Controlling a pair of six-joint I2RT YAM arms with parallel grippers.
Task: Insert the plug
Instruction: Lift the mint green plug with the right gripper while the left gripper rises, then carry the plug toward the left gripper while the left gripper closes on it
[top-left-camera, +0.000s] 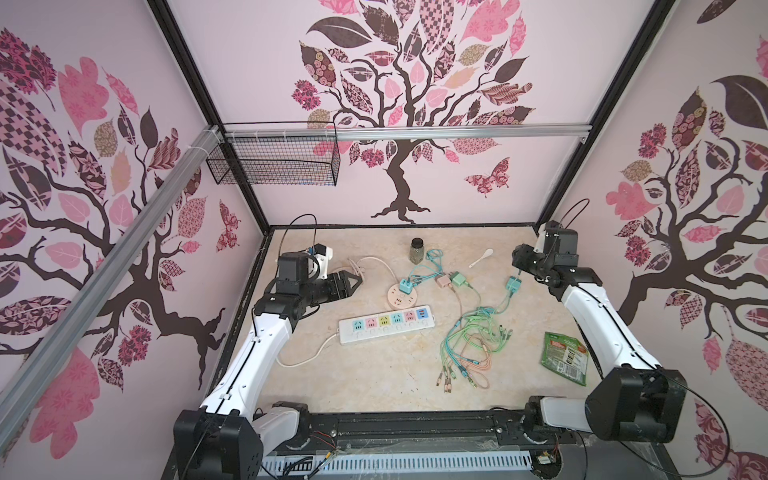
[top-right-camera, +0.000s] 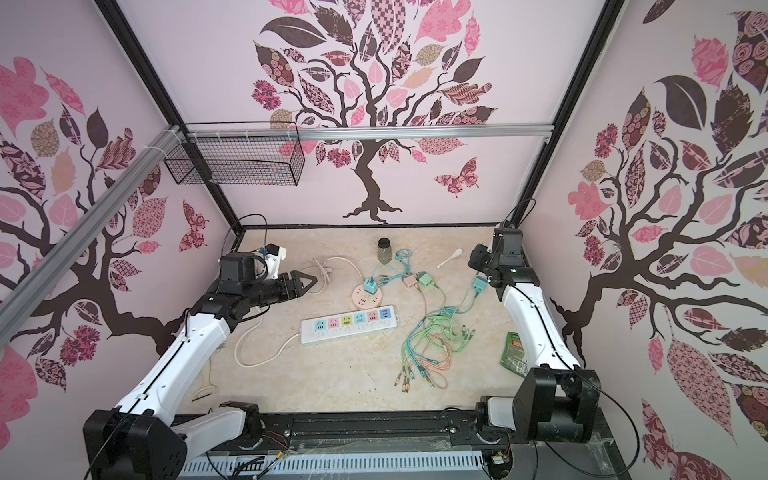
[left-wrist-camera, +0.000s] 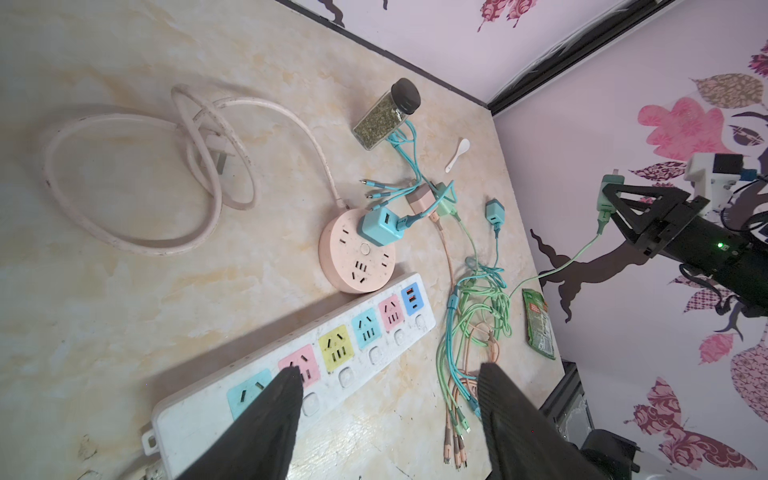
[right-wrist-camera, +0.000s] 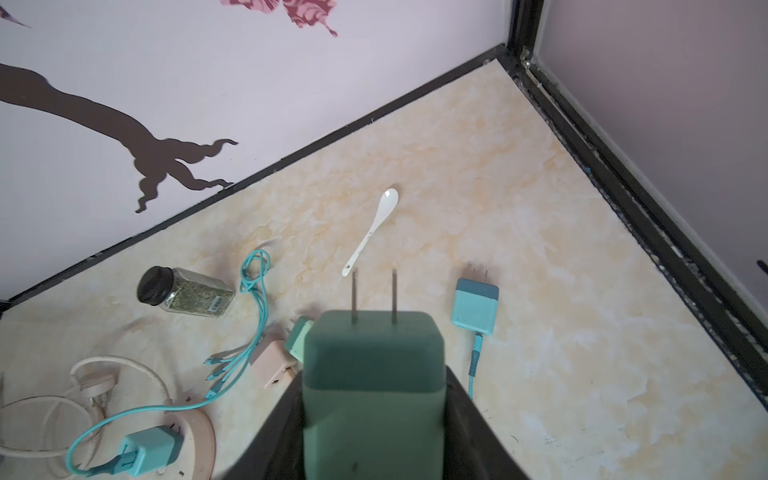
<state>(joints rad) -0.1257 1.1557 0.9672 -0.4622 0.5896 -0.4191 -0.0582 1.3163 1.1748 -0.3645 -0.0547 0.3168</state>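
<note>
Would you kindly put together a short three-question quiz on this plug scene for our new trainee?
1. True or false: the left gripper is holding a charger.
2. What is plugged into the round pink socket? A: a blue charger; B: a black adapter; C: nothing.
3. Fill in: the right gripper is shut on a ____, held clear of the table with its two prongs bare.

Key
1. False: its jaws are open and empty.
2. A.
3. green plug.
</note>
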